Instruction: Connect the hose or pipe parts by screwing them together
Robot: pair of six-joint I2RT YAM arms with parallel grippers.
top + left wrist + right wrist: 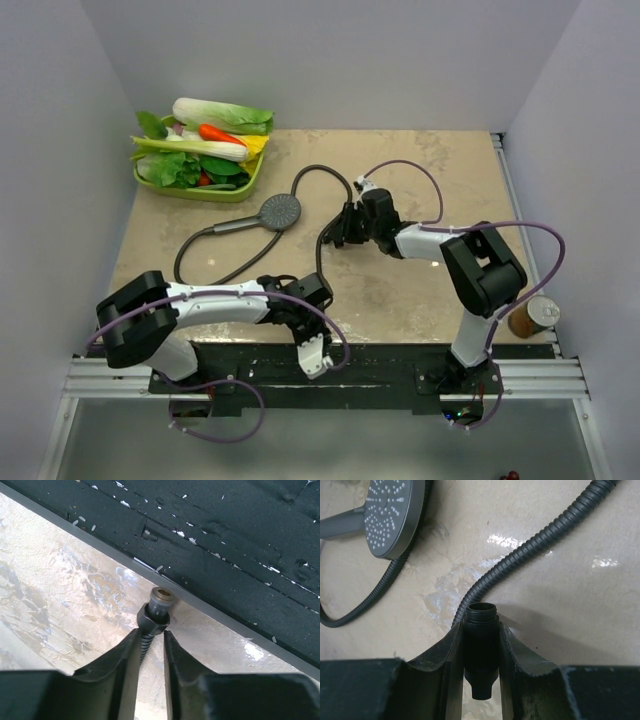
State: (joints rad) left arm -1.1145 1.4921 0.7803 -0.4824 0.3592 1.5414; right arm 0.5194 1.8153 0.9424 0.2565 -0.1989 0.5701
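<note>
Beige worktop [430, 170] between white walls, where two robot arms handle a dark ribbed hose [540, 540].

At the bottom centre of the overhead view, by the black strip [225, 540] along the worktop's front edge, the left arm's fingers [122, 660] sit close on either side of the hose, just behind its end nut [152, 617]. The nut has a brass-coloured mouth. A sliver of gap shows beside one finger, so whether they pinch the hose cannot be told. Higher up, at mid-frame, the right arm's fingers [520, 655] are pinching a short black threaded fitting [481, 645], its threaded end poking past the tips, with the hose curving just beyond it. Left of that lies the dark grey shower head [279, 211], face up, handle pointing left. In the upper left, a green tray [245, 185] holds vegetables [220, 115].
</note>
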